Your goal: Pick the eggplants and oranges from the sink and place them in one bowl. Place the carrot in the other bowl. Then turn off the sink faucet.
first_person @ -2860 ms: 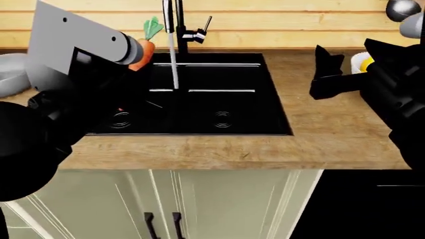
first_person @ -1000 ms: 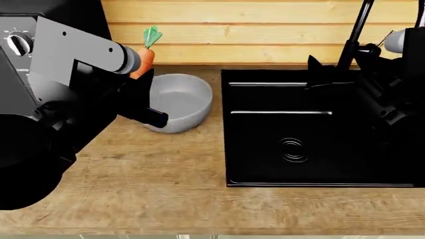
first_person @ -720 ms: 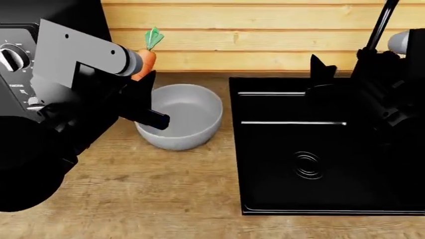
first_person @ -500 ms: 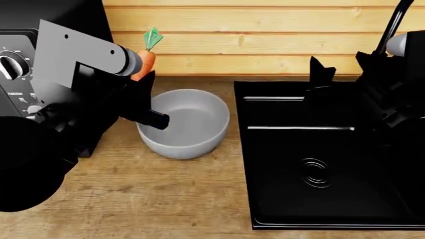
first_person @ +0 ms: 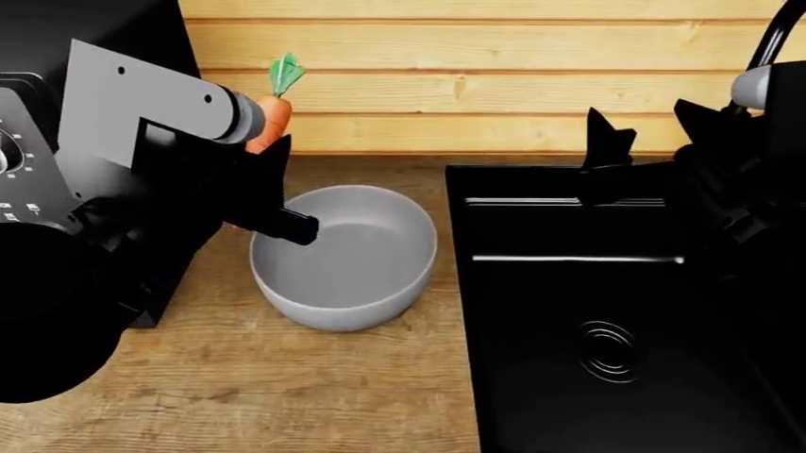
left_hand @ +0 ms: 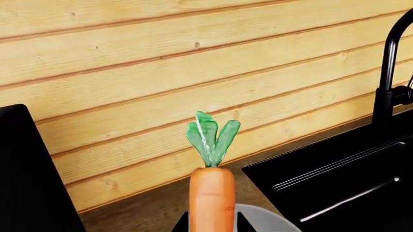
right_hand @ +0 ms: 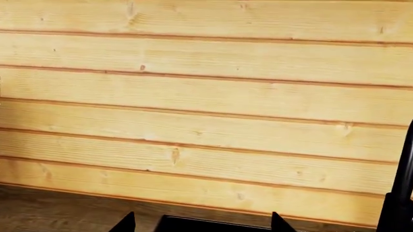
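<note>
My left gripper is shut on the orange carrot, which it holds upright with the green leaves on top. It hangs over the far left rim of the pale grey bowl, whose edge shows beneath the carrot. The black sink lies right of the bowl. Over its far edge my right gripper stands open and empty. The black faucet rises at the far right. The eggplants, the oranges and the white bowl are out of view.
A black appliance with dials stands on the wooden counter left of the bowl, close to my left arm. A plank wall runs just behind the counter and the sink.
The head view has swung left from the sink to the grey bowl, which has drawn nearer under the left gripper. The carrot stays gripped. The right gripper stays open.
</note>
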Controlling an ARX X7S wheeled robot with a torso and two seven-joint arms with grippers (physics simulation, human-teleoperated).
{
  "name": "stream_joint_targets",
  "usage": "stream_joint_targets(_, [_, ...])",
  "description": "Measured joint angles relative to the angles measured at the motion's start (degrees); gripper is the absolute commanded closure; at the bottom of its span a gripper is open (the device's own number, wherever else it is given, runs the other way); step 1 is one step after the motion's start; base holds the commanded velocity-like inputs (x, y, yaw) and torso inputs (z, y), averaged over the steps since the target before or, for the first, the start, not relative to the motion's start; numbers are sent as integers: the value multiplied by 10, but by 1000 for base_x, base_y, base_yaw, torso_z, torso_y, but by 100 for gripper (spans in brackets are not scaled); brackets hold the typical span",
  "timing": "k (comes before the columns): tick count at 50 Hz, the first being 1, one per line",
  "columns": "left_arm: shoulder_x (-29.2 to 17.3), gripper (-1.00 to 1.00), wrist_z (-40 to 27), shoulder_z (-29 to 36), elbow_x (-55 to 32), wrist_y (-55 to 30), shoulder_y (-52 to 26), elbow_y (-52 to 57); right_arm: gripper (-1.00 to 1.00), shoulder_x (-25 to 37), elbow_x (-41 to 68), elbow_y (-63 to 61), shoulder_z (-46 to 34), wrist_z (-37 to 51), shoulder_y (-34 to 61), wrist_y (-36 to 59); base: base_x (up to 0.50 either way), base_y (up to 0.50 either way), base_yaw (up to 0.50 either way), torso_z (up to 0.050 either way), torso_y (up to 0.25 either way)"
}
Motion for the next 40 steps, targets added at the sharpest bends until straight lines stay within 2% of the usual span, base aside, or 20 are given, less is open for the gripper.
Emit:
stream_joint_targets(14, [0,100,1,8,6,4,1,-1,-100,-3,11,5,9,11,-3,2,0,0,0,0,0])
stream_joint_targets(21, [12,100,16,35,24,-7,-28,-27,-100,-2,13,4,13,17,-5,2,0,0,0,0,0])
stream_joint_targets(40, [91,100,144,160,100,-56,-161,-299,-100,0,9,7,21,32,-17,-5,0,0,0,0,1])
